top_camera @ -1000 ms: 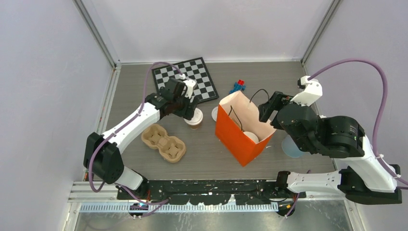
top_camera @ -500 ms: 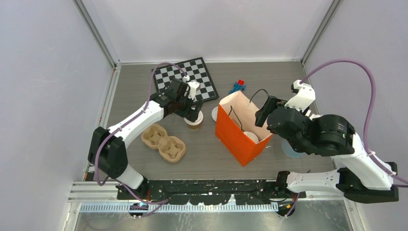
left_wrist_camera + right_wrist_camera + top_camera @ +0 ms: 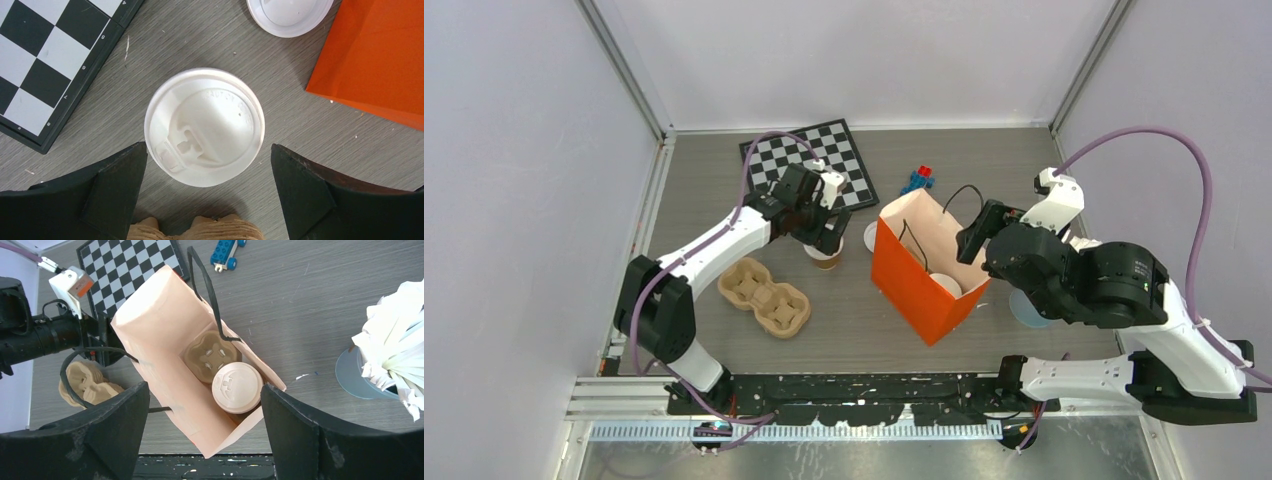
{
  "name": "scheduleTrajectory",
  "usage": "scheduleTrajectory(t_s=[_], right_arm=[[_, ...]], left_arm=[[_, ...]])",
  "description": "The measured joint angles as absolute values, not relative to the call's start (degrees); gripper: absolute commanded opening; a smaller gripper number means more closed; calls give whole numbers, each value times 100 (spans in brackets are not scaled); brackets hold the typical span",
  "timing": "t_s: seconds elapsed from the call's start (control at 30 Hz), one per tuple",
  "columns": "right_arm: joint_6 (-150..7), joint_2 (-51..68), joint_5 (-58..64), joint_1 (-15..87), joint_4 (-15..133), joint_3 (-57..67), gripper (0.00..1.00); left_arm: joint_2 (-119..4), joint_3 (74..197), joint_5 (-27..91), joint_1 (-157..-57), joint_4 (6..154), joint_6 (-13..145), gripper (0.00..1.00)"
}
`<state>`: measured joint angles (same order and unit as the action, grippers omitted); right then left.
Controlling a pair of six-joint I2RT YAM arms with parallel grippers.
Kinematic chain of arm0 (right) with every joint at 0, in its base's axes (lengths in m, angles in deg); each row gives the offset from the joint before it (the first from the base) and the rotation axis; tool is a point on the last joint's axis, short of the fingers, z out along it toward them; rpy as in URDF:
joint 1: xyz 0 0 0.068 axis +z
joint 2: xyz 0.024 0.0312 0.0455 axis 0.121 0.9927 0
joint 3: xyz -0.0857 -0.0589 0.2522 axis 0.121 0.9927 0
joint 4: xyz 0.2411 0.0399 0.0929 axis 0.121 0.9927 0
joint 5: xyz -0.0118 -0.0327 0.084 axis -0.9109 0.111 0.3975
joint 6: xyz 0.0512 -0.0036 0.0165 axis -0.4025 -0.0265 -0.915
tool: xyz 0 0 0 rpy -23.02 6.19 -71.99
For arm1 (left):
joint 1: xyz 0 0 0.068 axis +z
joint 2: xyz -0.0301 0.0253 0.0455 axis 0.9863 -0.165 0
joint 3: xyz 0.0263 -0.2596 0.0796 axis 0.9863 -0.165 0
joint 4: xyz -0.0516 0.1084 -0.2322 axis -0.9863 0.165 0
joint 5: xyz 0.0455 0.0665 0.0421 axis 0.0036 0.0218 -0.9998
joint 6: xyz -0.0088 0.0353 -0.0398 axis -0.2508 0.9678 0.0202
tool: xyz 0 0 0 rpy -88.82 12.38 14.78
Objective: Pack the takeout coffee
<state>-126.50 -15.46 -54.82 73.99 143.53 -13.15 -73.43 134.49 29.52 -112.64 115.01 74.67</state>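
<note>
Presently, the left gripper point(image 3: 207, 152) stands wide open, its two black fingers point(image 3: 112, 192) straddling a lidded coffee cup point(image 3: 204, 127) that stands upright on the table point(image 3: 300, 130). The wrist view shows one finger close against the rim of the white lid and a narrow gap at the other; contact cannot be confirmed, and the cup is not clamped. In the overhead view this cup point(image 3: 827, 256) sits between the chessboard point(image 3: 809, 163) and the orange paper bag point(image 3: 919, 290), with the pulp cup tray point(image 3: 764, 297) near it toward the arm bases. A second white lid point(image 3: 290, 14) lies just beside the bag wall; whether a cup stands under it cannot be told. The right gripper point(image 3: 204, 387) is likewise wide open and holds nothing; it hangs above the open mouth of the bag, touching neither the walls nor the black handles. Inside the bag, a packed cup point(image 3: 236, 387) with its white lid sits in one pocket of a brown carrier insert point(image 3: 206, 356), the adjoining pocket vacant. A pale blue tumbler point(image 3: 352, 375) stuffed with white paper stands to the right of the bag, and a blue toy point(image 3: 916, 180) lies behind the bag.
</note>
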Motion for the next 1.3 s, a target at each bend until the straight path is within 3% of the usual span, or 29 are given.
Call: scheduleTrajectory(t_s=[0.27,0.47,0.87,1.13,1.3], right_arm=[[-12536,-1546,-5487,7399,14210,-1315,86],[-12499,-1546,-5487,7399,14158,-1315,86],[-12486,-1546,-5485,7399,14151,-1315,86],[-12807,-1502,-5520,7399,14615,-1389,85],[-12962,-1509,-5515,7399,14794,-1486,85]], left_arm=[[-7421,13449,2991,-11275,11477,7486,95],[-7450,13449,2991,-11275,11394,7526,86],[-7524,13449,3009,-11275,11300,7613,82],[-7533,13449,2980,-11339,11300,7742,89],[-7540,13449,2908,-11441,11315,7810,81]])
